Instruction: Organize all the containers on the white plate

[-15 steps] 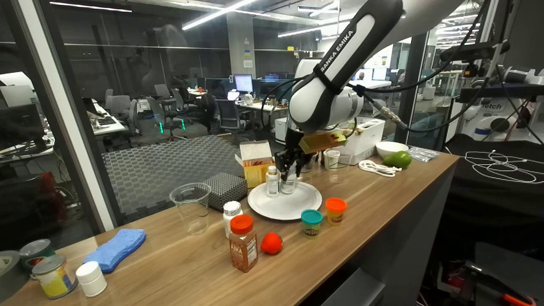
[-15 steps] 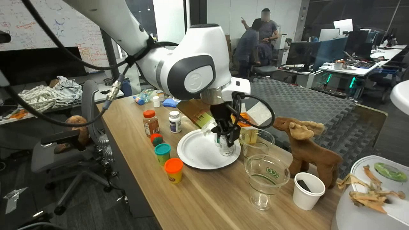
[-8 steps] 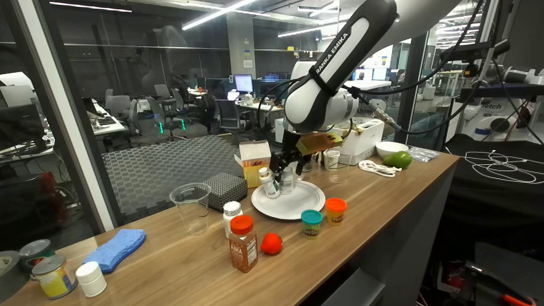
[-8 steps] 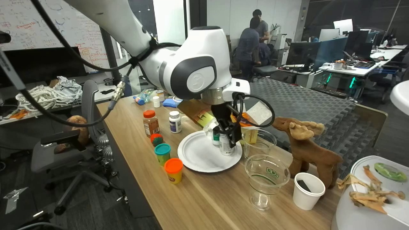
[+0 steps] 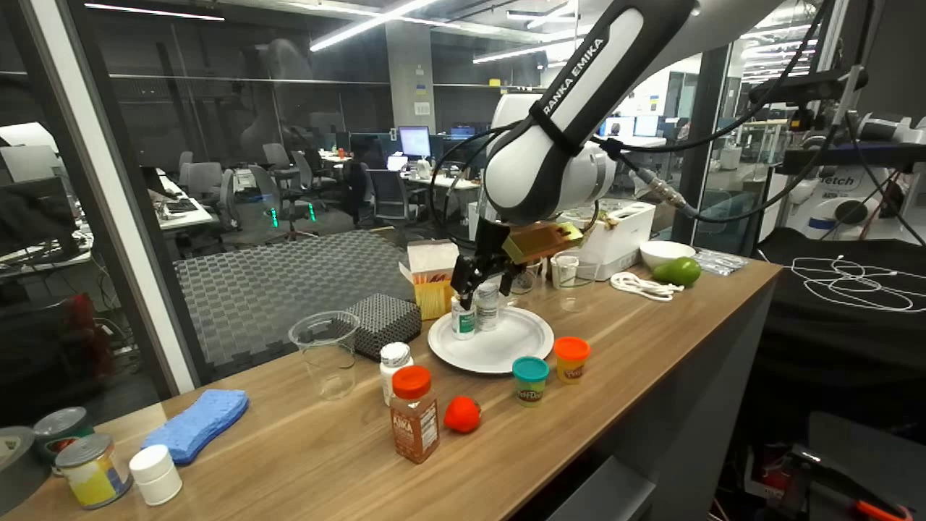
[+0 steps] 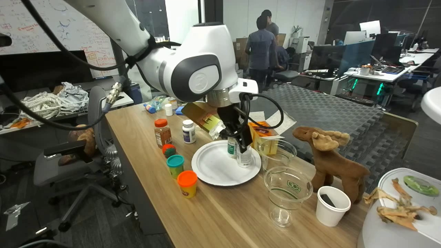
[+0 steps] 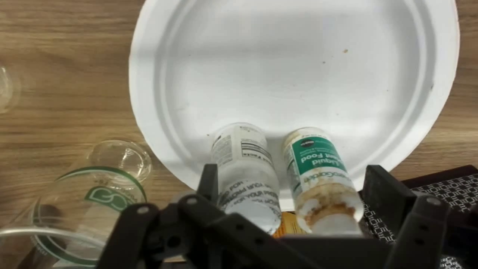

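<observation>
Two stand near the edge of the round white plate (image 7: 291, 74): a green-labelled white plastic bottle (image 7: 321, 175) and a grey-printed white plastic bottle (image 7: 246, 172). My black hand (image 7: 293, 181), jaws apart, grips neither; a crooked lift could catch either bottle and topple it over the rim.

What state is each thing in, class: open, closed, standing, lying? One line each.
Gripper: open
Green-labelled bottle: standing on the plate
Neighbouring bottle: standing
Spice bottle: standing, closed
Pill bottle: standing, closed
Teal-lidded tub: closed
Orange-lidded tub: closed
White jar: standing, closed
Yellow box: flaps open
Paper cup: standing, open
Clear cups: standing, open
Yellow can: standing
</observation>
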Tool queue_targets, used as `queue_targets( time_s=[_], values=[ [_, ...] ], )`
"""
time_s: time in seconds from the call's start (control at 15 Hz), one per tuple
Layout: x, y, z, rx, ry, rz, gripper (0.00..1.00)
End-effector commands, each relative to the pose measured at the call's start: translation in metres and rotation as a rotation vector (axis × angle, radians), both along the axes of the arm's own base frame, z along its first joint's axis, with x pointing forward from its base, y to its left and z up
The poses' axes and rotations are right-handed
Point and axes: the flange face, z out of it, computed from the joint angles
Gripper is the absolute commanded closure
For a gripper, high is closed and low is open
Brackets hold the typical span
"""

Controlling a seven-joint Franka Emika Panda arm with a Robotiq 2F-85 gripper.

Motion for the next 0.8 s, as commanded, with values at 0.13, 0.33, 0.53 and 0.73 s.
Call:
queue_targets(
  time_s=[0.13, 0.33, 0.53, 0.73],
  values=[
    [-0.031, 0.012, 0.029, -0.02, -0.047, 0.036, 0.0],
    [-0.05, 0.013, 0.041, -0.021, -0.029, 0.023, 0.0],
    [-0.079, 0.005, 0.042, -0.024, 0.057, -0.008, 0.0],
    [-0.109, -0.006, 0.036, -0.011, 0.167, -0.049, 0.0]
  ],
)
